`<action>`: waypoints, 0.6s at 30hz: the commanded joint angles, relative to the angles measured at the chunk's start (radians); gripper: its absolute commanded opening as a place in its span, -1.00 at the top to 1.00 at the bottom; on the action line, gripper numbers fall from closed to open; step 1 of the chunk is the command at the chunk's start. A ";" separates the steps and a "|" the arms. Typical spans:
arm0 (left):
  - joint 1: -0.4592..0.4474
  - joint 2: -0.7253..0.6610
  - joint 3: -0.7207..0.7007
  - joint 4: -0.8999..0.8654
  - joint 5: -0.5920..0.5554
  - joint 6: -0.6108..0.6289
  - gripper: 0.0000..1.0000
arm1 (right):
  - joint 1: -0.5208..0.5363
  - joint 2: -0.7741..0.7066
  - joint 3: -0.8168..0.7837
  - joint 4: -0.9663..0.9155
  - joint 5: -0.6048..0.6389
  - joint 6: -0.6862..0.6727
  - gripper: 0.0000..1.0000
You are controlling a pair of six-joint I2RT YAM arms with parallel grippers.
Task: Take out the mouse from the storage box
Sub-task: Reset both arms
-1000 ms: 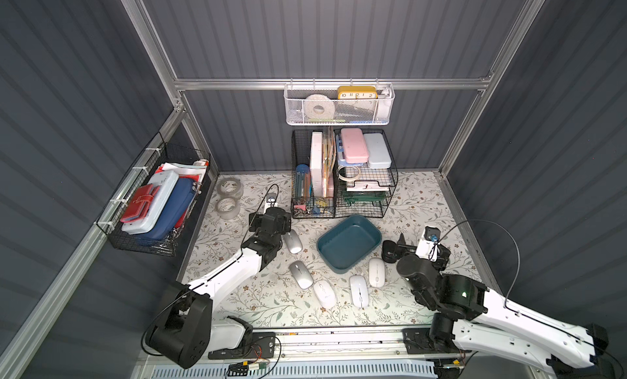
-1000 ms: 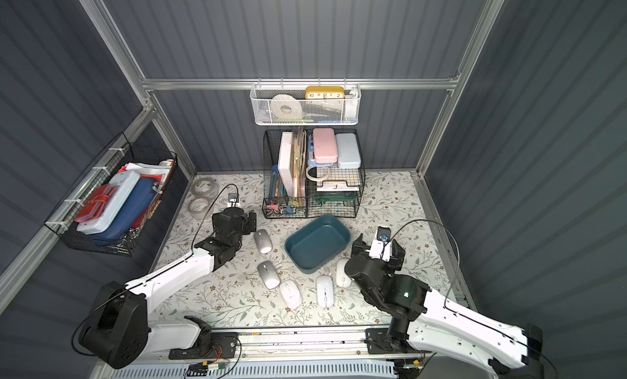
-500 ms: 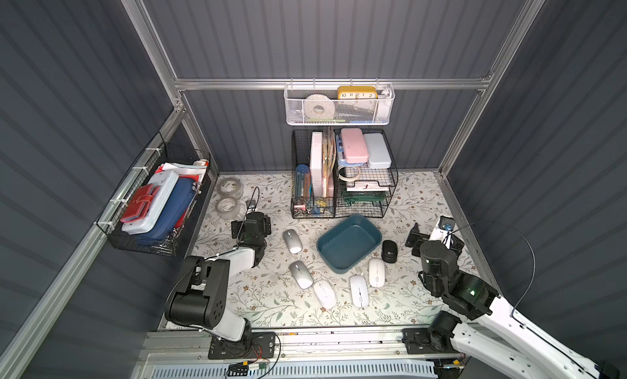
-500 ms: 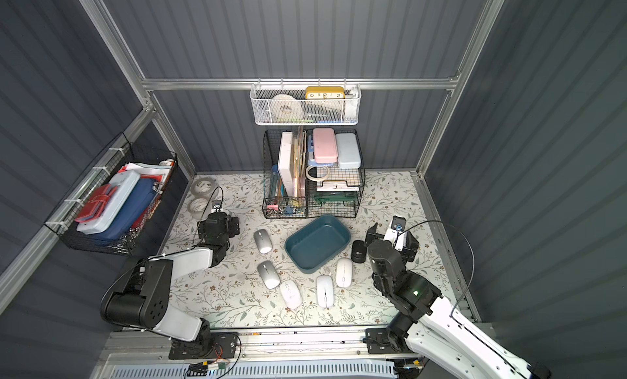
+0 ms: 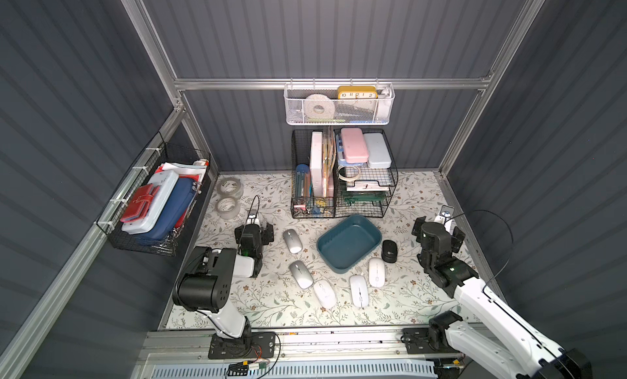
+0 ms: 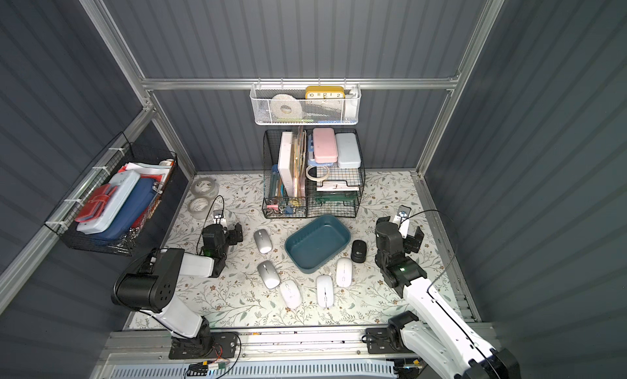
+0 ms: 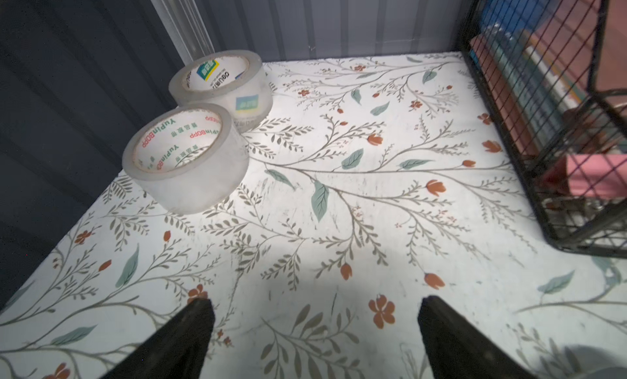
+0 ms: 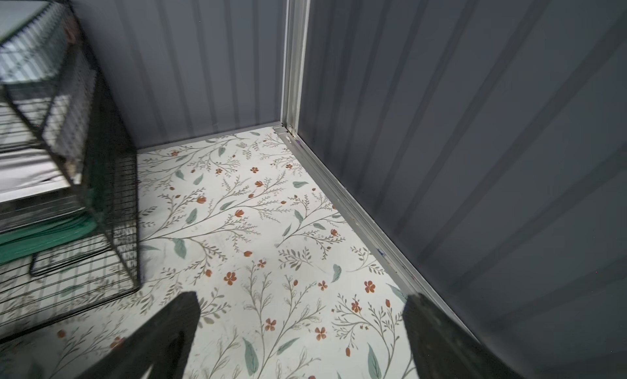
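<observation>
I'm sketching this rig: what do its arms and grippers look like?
On the left arm and right arm: white shells, black joints. The left gripper and right gripper: black, wedge-shaped fingers. A thin black cable loops off each wrist; the right arm shows a green light.

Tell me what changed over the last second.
The right gripper drew back from the black mouse, out toward its own side. The left gripper drew back from the silver mouse and sank toward the table. Both are open, holding nothing. The mice and the empty teal box stayed put.
</observation>
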 commanded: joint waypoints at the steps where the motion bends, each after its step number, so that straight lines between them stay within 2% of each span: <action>1: 0.012 -0.007 0.001 0.065 0.050 0.012 -0.99 | -0.068 0.066 -0.047 0.201 -0.067 -0.037 -0.98; 3: 0.028 0.006 -0.024 0.117 0.078 -0.006 -0.99 | -0.107 0.101 -0.073 0.279 -0.092 -0.058 -0.98; 5: 0.037 0.071 -0.037 0.266 0.028 0.037 -0.99 | -0.148 0.139 -0.099 0.351 -0.129 -0.065 -0.98; 7: 0.041 0.029 -0.012 0.153 0.068 -0.028 -0.99 | -0.179 0.174 -0.128 0.425 -0.159 -0.073 -0.98; 8: 0.042 0.055 -0.020 0.229 0.067 -0.005 -0.99 | -0.191 0.188 -0.145 0.462 -0.175 -0.071 -0.98; 10: 0.042 0.029 -0.010 0.147 0.068 -0.030 -0.99 | -0.208 0.216 -0.178 0.530 -0.213 -0.070 -0.98; 12: 0.044 0.051 -0.013 0.202 0.069 -0.016 -0.99 | -0.212 0.268 -0.208 0.635 -0.234 -0.088 -0.98; 15: 0.047 0.047 -0.005 0.174 0.072 -0.022 -0.99 | -0.211 0.355 -0.218 0.748 -0.216 -0.111 -0.98; 18: 0.047 0.043 -0.003 0.163 0.070 -0.024 -0.99 | -0.214 0.371 -0.238 0.822 -0.256 -0.126 -0.98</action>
